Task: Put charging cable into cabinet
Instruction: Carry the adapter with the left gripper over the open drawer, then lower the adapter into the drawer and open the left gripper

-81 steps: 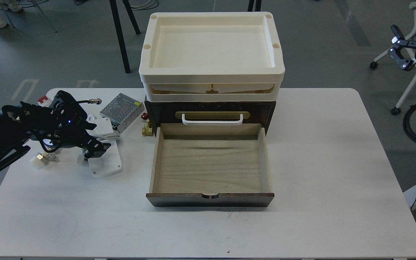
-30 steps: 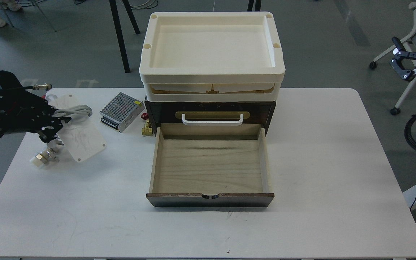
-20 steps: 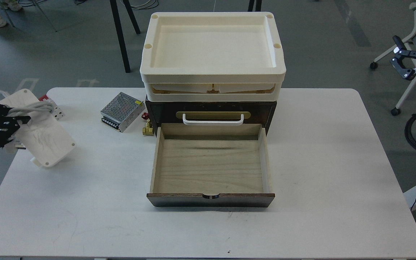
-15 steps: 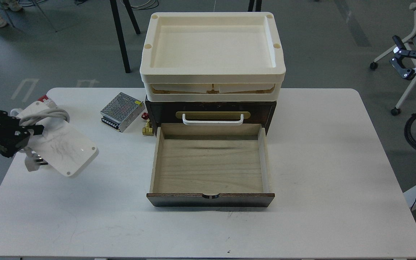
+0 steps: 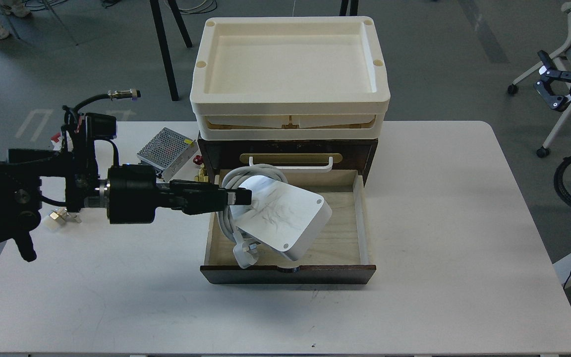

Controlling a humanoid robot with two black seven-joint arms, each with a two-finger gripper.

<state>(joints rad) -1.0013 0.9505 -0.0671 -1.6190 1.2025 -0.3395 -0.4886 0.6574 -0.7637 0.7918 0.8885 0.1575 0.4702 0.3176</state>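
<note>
On my white desk (image 5: 439, 208) a silver perforated metal box (image 5: 169, 147) lies at the far left, with a small brass fitting (image 5: 200, 173) and a red knob (image 5: 198, 159) just beside it. A cream plastic tray (image 5: 290, 74) sits farther back. An office chair (image 5: 563, 74) stands on the grey floor (image 5: 67, 59).
</note>
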